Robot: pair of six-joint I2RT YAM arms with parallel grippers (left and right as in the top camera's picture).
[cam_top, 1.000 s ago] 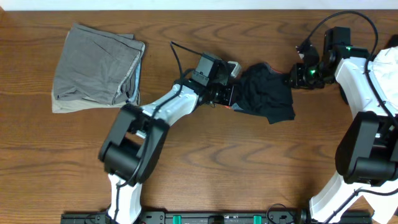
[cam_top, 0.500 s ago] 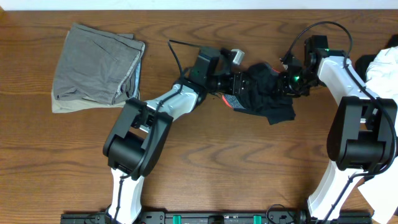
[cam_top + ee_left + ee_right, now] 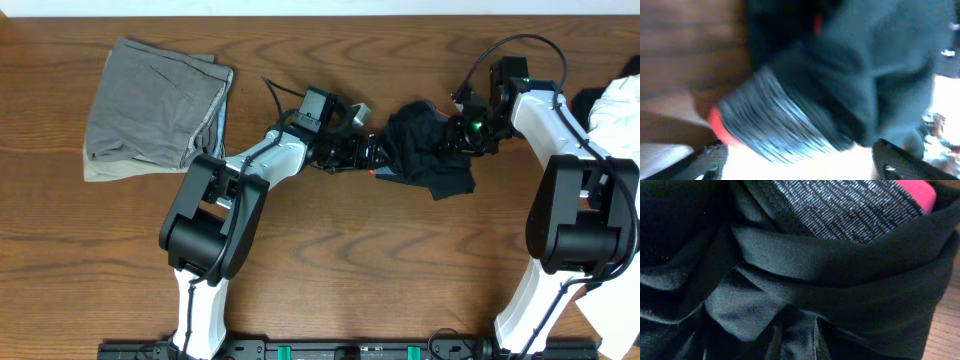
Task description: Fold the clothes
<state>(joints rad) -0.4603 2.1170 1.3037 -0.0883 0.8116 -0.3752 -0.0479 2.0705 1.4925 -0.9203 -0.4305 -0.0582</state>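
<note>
Left wrist view motion-blurred, black garment [image 3: 840, 75] smeared. Overhead: right gripper [image 3: 458, 133] jaws buried in cloth, grip unreadable; white garment [image 3: 615, 100] cut by right edge

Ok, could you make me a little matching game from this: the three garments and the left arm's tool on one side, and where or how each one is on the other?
Things:
1. grey garment
2. black garment
3. white garment
4. left tool

Place or state:
A. far right, only partly in view
B. crumpled in a heap in the middle
C. jaws wide apart
D. folded flat, far left

Pairs: 1-D, 2-B, 3-A, 4-C
</note>
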